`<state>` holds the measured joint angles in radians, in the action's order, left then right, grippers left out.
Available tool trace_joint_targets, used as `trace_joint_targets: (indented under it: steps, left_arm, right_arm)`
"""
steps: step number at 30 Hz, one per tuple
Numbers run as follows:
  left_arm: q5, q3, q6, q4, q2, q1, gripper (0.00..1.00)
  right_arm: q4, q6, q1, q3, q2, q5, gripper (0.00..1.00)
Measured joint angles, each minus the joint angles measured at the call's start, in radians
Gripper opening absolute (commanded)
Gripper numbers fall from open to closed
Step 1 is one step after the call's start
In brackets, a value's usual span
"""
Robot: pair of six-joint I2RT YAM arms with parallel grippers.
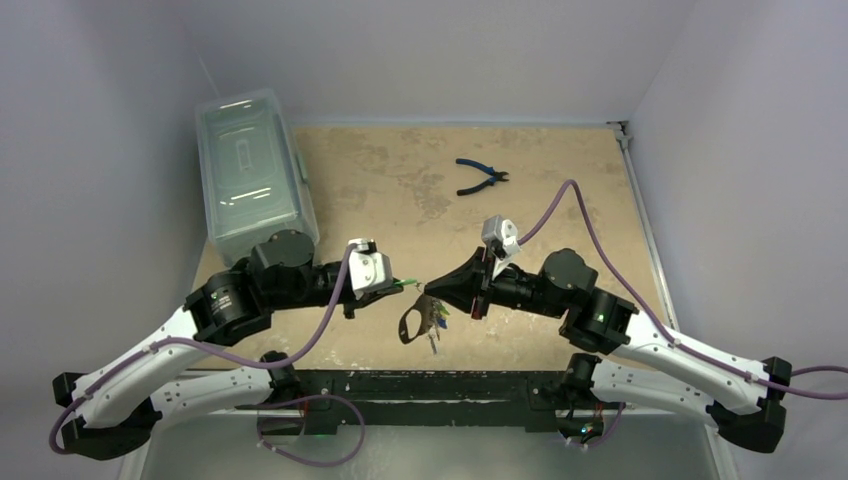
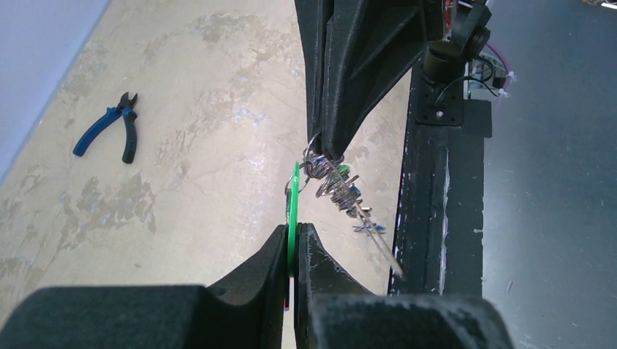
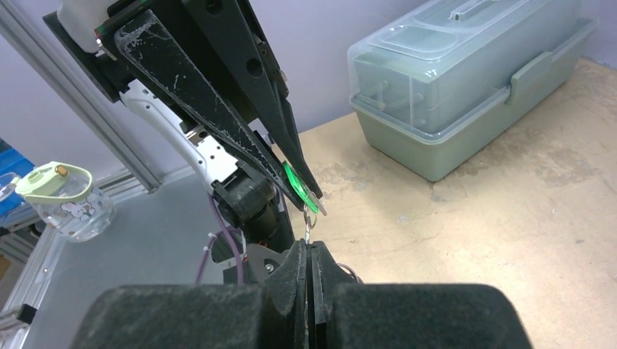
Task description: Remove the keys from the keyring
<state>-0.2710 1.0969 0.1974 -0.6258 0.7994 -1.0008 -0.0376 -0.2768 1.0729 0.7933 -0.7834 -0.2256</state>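
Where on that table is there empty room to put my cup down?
Bare tabletop lies between the clear box and the pliers, and right of the pliers. The front middle is crowded: left gripper and right gripper meet there, holding the key bunch.

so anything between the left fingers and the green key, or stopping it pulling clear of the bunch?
Nothing visible between them, but the key's ring stops it pulling clear. The left fingers are shut on the green key, the right fingers on the key bunch, mid-air above the table. Only a small wire ring joins key and bunch.
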Motion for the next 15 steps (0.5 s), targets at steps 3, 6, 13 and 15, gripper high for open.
trace_joint_targets:
  steps: [3, 6, 13, 15]
  left_arm:
    - [0.002, -0.009, 0.0, 0.013, -0.011, 0.0, 0.0]
    - [0.002, -0.023, -0.004, 0.031, -0.026, 0.0, 0.0]
    - [0.002, -0.066, -0.01, 0.08, -0.05, 0.0, 0.0]
    - [0.003, -0.077, -0.016, 0.087, -0.052, 0.0, 0.0]
  right_arm:
    - [-0.003, -0.004, 0.0, 0.0, 0.0, 0.002, 0.0]
    - [-0.01, -0.011, 0.0, 0.0, 0.0, 0.006, 0.0]
    - [-0.016, -0.023, 0.0, 0.0, 0.0, 0.024, 0.0]
    - [-0.023, -0.027, 0.0, 0.0, 0.0, 0.026, 0.0]
